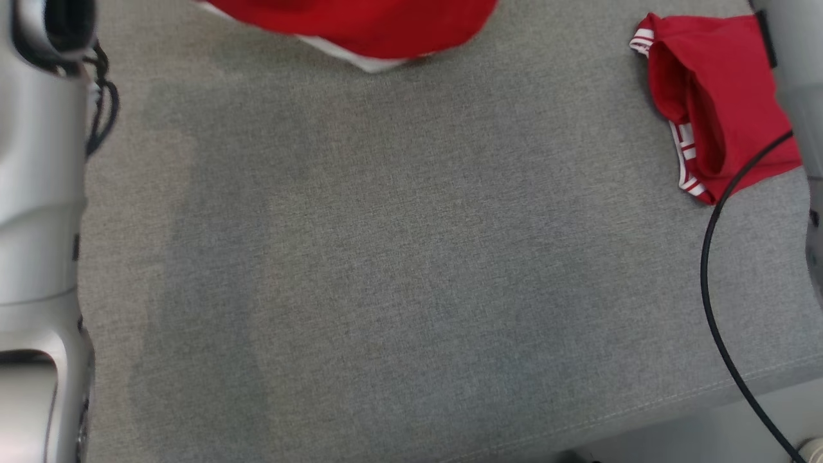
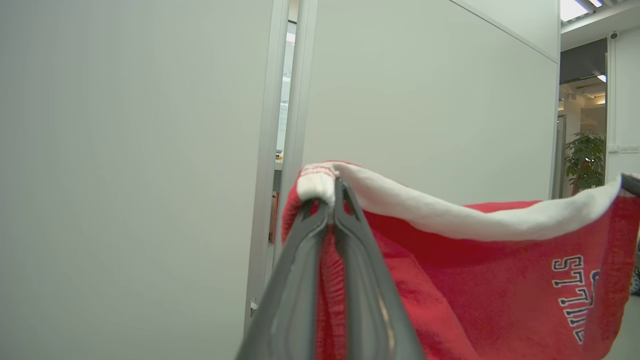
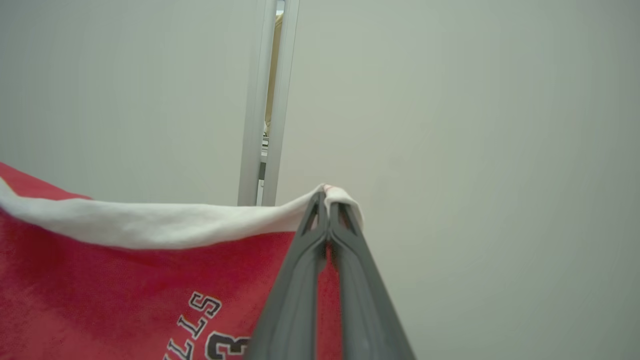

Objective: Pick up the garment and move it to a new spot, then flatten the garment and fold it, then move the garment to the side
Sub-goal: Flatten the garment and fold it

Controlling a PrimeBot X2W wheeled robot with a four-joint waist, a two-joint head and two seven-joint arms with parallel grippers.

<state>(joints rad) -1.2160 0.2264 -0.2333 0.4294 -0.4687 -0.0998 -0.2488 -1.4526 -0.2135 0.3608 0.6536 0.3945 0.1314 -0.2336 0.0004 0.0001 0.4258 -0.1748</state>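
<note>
I have my left gripper point(image 2: 331, 200) pinched tight on one white-trimmed corner of the red garment point(image 2: 475, 280) and my right gripper point(image 3: 327, 202) clamped on the other. The edge hangs stretched between them, I judge for laying it flat on the grey table point(image 1: 386, 257). Its lower part is cut off at the head view's top edge, and its lettering is only partly readable.

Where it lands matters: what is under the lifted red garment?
Grey cloth surface lies below the garment; the part behind its hanging hem is hidden.
</note>
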